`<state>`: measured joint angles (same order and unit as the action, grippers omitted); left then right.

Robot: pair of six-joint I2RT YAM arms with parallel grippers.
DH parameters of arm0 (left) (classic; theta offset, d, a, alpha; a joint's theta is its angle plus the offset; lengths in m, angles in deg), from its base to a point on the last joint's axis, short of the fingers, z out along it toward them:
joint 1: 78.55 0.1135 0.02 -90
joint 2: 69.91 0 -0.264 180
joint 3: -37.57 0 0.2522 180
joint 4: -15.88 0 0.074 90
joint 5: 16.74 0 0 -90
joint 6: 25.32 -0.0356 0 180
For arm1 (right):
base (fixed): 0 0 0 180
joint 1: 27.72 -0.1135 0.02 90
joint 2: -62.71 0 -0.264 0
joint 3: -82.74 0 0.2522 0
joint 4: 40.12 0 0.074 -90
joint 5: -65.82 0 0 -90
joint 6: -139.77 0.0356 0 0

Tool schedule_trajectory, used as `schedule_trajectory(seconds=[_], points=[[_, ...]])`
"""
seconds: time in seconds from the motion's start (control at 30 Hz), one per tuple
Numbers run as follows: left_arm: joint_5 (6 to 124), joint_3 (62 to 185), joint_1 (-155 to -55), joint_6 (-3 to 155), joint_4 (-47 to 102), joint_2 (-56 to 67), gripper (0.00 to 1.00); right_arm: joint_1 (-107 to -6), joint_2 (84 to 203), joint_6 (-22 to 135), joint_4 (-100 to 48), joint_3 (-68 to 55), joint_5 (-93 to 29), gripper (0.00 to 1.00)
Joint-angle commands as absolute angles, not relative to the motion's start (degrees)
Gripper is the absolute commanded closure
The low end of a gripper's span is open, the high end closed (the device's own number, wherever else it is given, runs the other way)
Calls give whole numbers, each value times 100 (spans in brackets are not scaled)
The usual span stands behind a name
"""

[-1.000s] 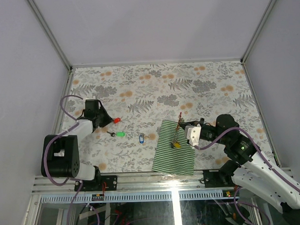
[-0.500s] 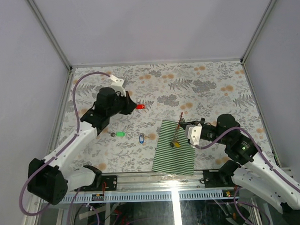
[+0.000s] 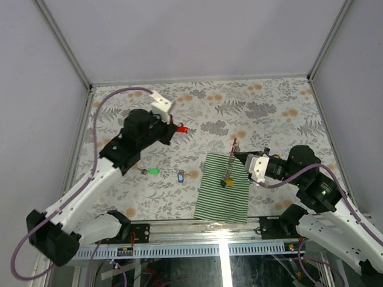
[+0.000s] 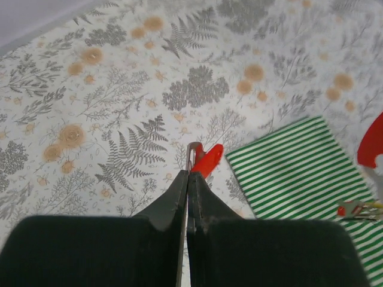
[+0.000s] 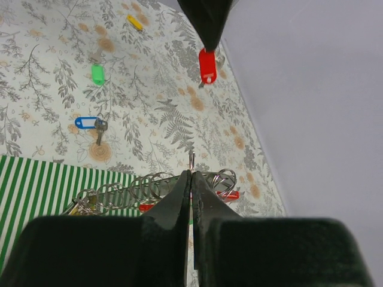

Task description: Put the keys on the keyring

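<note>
My left gripper [image 3: 174,129] [image 4: 190,176] is shut on the key with the red tag [image 3: 183,128] [image 4: 207,160], held above the floral table, left of the keyring. The same red-tagged key [image 5: 207,66] hangs from the left fingers [image 5: 206,24] in the right wrist view. My right gripper [image 3: 238,156] [image 5: 191,173] is shut on a wire loop of the keyring [image 3: 229,167] [image 5: 137,188], a row of metal rings with a red clip [image 4: 372,149], held over the striped cloth [image 3: 223,188]. On the table lie a green-tagged key [image 3: 153,172] [image 5: 97,74] and a blue-tagged key [image 3: 180,176] [image 5: 87,122].
A yellow tag [image 5: 135,22] lies farther off on the table beyond the green one. Something yellow [image 3: 225,182] hangs at the keyring's lower end. The striped cloth [image 4: 299,167] lies at the near edge. Grey walls close in the table on three sides.
My left arm has lifted the red-tagged key off the table at the left and carried it up and right, toward the keyring. My right gripper has shifted slightly right with the keyring.
</note>
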<state>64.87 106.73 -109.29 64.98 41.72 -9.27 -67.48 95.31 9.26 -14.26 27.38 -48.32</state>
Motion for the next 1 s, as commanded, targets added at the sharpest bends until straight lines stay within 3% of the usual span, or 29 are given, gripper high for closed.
schedule_trajectory(seconds=[0.0,0.03,0.07,0.13,0.17,0.2,0.23,0.27,0.3,0.37,0.4,0.47,0.57,0.67,0.77,0.97], points=[[7667,11129,-10942,5690,5012,-421,100,-6797,9453,1211,-1447,2335,-4722,100],[6764,10913,-10857,5653,4713,-533,100,-6797,9429,1316,-1423,2313,-4680,100],[6667,10898,-11209,5541,4632,-535,100,-6797,9385,1359,-1465,2366,-4648,100],[8260,10946,-11267,5662,4664,-347,100,-6797,9325,1288,-1516,2496,-4679,100],[7894,10857,-10687,6106,4506,-310,100,-6797,9317,1370,-1488,2480,-4685,100],[6797,10925,-10503,6219,4468,-262,100,-6797,9310,1504,-1493,2470,-4653,100],[6751,11044,-11107,5817,4566,-203,100,-6797,9303,1558,-1530,2508,-4643,100],[7777,11048,-11779,5447,4564,-137,100,-6797,9312,1535,-1556,2552,-4674,100],[8807,10930,-11822,5654,4355,-45,100,-6797,9328,1510,-1550,2557,-4698,100],[7657,11132,-11060,5732,4661,164,100,-6797,9373,1575,-1526,2533,-4708,100],[7402,11191,-11182,5610,4706,153,100,-6797,9390,1571,-1533,2536,-4716,100],[8408,10720,-11368,5744,3925,-93,100,-6797,9412,1534,-1504,2530,-4746,100],[7570,10835,-10972,5936,3817,-249,100,-6795,9438,1507,-1473,2545,-4712,100],[8127,10775,-10755,5917,3677,-271,100,-6797,9454,1503,-1447,2563,-4763,100],[6375,10957,-10122,6160,4295,-24,100,-6797,9461,1567,-1361,2522,-4791,100],[6554,10247,-10868,7776,4759,175,100,-6797,9507,1764,-1132,2419,-4698,100]])
